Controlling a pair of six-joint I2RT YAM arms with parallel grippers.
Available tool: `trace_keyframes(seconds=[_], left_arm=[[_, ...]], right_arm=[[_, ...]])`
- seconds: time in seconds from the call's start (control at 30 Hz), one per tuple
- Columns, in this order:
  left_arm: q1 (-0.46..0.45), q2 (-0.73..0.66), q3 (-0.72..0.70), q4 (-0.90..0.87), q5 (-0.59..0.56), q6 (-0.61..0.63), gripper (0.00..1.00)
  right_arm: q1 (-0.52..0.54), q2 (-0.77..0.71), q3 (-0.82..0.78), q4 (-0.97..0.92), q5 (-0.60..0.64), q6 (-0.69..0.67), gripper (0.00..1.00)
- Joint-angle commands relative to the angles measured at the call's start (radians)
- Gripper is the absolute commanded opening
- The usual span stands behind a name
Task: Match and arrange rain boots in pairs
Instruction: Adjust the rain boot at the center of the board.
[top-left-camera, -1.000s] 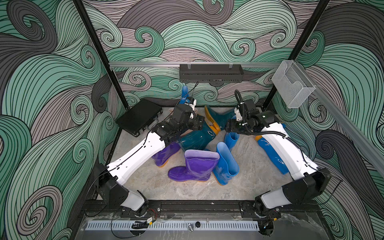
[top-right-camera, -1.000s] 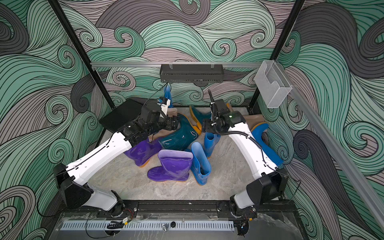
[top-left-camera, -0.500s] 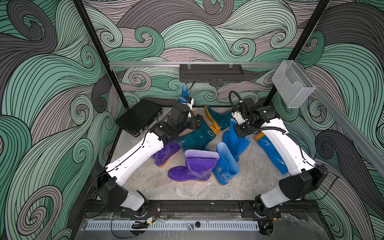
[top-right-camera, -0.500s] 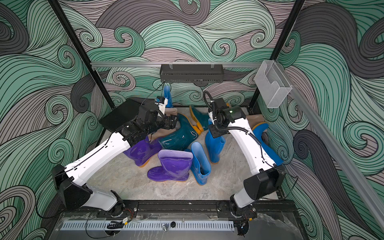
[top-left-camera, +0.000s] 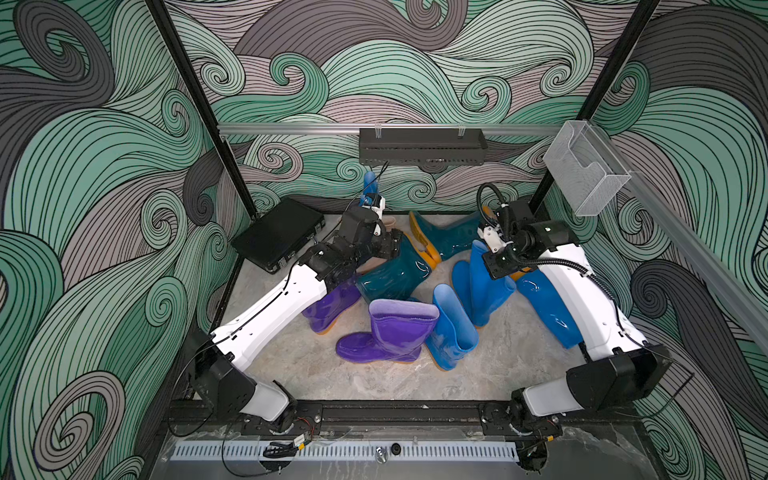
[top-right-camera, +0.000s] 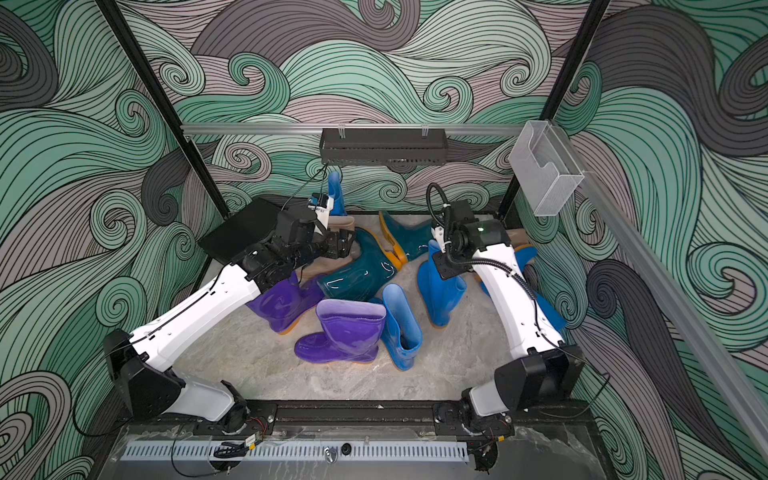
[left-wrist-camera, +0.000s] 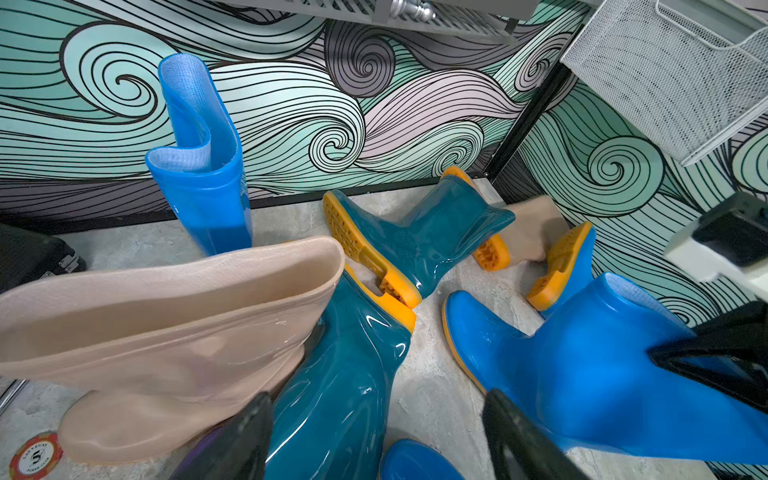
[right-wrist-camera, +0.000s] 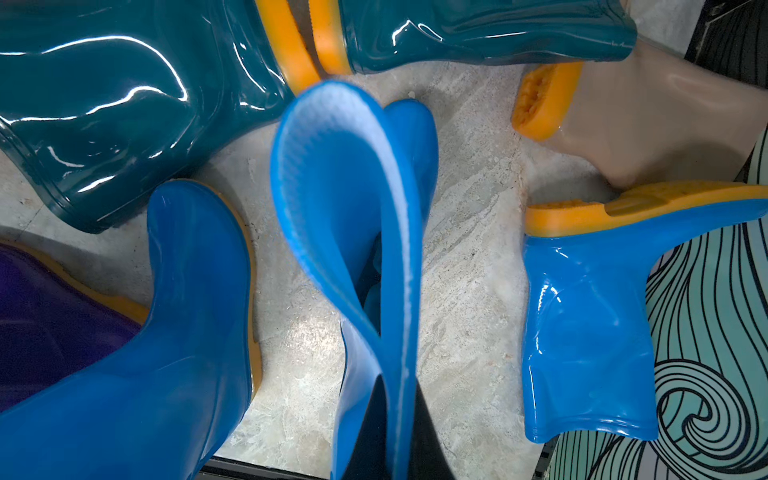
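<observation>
The right gripper (right-wrist-camera: 395, 399) has its jaws pressed together on the top rim of a glossy bright blue rubber rain boot (right-wrist-camera: 345, 187), pinching the shaft wall flat between them. That boot stands upright, right of centre in both top views (top-left-camera: 482, 291). Its rim is folded in, showing a pale woven lining, and a thin orange-yellow sole edges the foot.

The left gripper (left-wrist-camera: 376, 399) hangs with its jaws wide apart, holding nothing. It is above a dark teal rubber boot (left-wrist-camera: 345, 374) that lies on its side at the middle of a top view (top-left-camera: 395, 274). A beige rubber boot (left-wrist-camera: 166, 332) stands against that teal boot.

Farther out, a second teal boot (top-left-camera: 449, 237) lies with its orange sole close to the first one's. A blue boot (top-left-camera: 370, 183) stands at the back wall. A purple rubber boot (top-left-camera: 390, 332) stands at lower centre, with another blue boot (top-left-camera: 453, 332) leaning against it. A flat black case (top-left-camera: 278, 237) sits at centre left.
</observation>
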Motion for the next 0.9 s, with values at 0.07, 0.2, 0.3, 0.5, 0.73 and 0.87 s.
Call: trace_keyframes(seconds=[0.07,0.2,0.3,0.5,0.73,0.87], left_arm=[[0.009,-0.023,-0.004,0.003,0.009,-0.003,0.80],[0.009,-0.023,0.009,-0.006,0.018,0.013,0.80],[0.009,-0.023,0.018,0.000,0.030,0.023,0.80],[0.009,-0.014,0.037,0.014,0.087,0.019,0.80],[0.009,-0.010,0.040,0.023,0.132,0.004,0.80],[0.009,-0.005,0.034,0.021,0.147,0.000,0.80]], right_arm=[[-0.005,-0.023,0.002,0.043,-0.041,0.045,0.38],[-0.048,-0.129,0.025,0.038,0.004,0.180,0.73],[-0.151,-0.250,-0.020,0.038,0.034,0.281,0.86],[-0.484,-0.430,-0.257,0.048,-0.057,0.357,0.97],[-0.785,-0.450,-0.590,0.207,-0.221,0.567,0.99],[-0.907,-0.437,-0.753,0.325,-0.234,0.796,0.99]])
